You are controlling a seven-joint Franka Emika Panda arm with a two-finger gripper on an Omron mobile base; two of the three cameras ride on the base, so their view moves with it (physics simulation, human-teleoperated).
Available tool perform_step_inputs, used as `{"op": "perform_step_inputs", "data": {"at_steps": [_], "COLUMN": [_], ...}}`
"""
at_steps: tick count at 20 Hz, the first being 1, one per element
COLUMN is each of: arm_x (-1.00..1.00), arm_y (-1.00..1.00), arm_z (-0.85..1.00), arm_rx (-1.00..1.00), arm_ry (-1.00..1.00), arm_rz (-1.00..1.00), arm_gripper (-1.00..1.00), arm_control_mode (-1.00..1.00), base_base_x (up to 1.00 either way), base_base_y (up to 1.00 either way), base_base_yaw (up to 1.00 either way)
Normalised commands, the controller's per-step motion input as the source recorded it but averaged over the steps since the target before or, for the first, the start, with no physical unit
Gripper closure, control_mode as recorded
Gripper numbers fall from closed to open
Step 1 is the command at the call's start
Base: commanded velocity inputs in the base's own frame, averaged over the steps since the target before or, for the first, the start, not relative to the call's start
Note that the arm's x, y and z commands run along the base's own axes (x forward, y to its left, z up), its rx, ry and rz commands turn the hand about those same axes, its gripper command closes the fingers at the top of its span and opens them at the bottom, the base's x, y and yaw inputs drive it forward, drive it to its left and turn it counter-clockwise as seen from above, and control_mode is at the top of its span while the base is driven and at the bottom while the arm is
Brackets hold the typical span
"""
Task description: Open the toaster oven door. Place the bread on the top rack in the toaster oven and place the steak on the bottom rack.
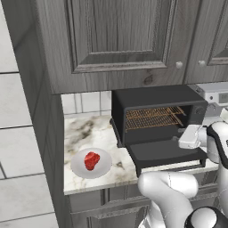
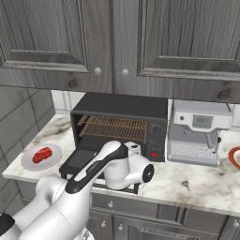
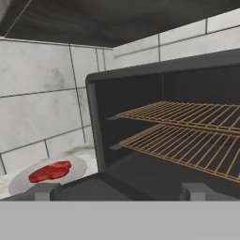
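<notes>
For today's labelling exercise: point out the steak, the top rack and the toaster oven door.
steak point(image 1: 91, 160): left base view, middle of the red meat.
top rack point(image 3: 187, 112): hand view, middle of the upper wire grid.
toaster oven door point(image 1: 164, 151): left base view, middle of the lowered inner panel.

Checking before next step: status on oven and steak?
Gripper open, empty, over the dropped oven door. Both racks bare. Steak on its plate, left of the oven. Nothing in the way.
</notes>
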Motion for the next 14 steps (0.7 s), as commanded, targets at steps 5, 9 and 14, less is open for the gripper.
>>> {"op": "perform_step_inputs", "data": {"at_steps": [5,9,14], "arm_x": [0.19,0.26,0.28], "arm_y": [0.00,0.00,0.08], "arm_z": [0.01,0.00,0.00], "arm_rx": [0.00,0.00,0.00], "arm_ry": [0.00,0.00,0.00], "arm_rz": [0.00,0.00,0.00], "arm_gripper": [-1.00,-1.00,-1.00], "arm_control_mode": [-1.00,-1.00,-1.00], "base_base_x": [0.00,0.00,0.00], "base_base_y": [0.00,0.00,0.00], "base_base_yaw": [0.00,0.00,0.00]}}
